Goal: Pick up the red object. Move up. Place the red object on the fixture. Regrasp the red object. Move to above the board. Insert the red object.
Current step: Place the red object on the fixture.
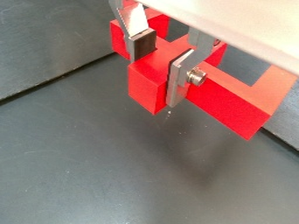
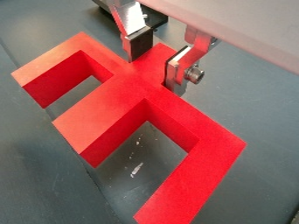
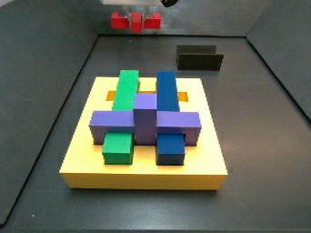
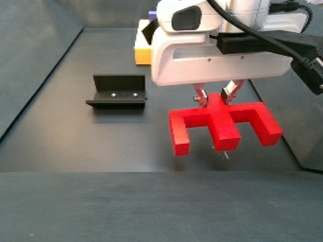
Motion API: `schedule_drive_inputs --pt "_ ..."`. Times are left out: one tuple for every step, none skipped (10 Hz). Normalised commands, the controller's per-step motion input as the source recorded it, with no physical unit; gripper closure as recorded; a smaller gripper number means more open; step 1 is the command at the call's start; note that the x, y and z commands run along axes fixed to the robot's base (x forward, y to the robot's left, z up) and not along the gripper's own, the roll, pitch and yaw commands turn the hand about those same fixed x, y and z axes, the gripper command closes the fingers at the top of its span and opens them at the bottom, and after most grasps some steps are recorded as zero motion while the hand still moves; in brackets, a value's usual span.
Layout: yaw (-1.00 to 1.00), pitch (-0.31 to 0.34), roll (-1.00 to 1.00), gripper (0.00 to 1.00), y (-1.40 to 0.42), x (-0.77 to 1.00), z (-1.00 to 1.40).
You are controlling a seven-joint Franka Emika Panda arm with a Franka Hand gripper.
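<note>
While clamped on the red object by its central bar, hung the tool clear above the tabletop, at four o'clock from the fixture, legs level.

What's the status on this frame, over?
Pincer shut on the bright red three-legged bar, bar clear of the floor. Small dark L-shaped fixture empty, off to the side. Nothing between them.
</note>
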Motion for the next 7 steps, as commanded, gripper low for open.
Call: schedule_drive_inputs --pt "0.00 -0.026 0.00 1.00 0.00 0.00 0.00" --pt "0.00 0.000 0.00 1.00 0.00 0.04 0.00" --pt "0.00 0.000 -0.19 1.00 -0.09 0.42 0.00" --pt "0.00 0.000 -0.56 1.00 -0.16 0.74 0.11" --pt "0.00 0.000 -0.72 1.00 -0.12 0.73 0.18" --pt "0.00 0.000 -0.76 1.00 -0.10 0.74 0.19" --pt "0.00 -0.043 -0.79 1.00 -0.09 0.69 0.15"
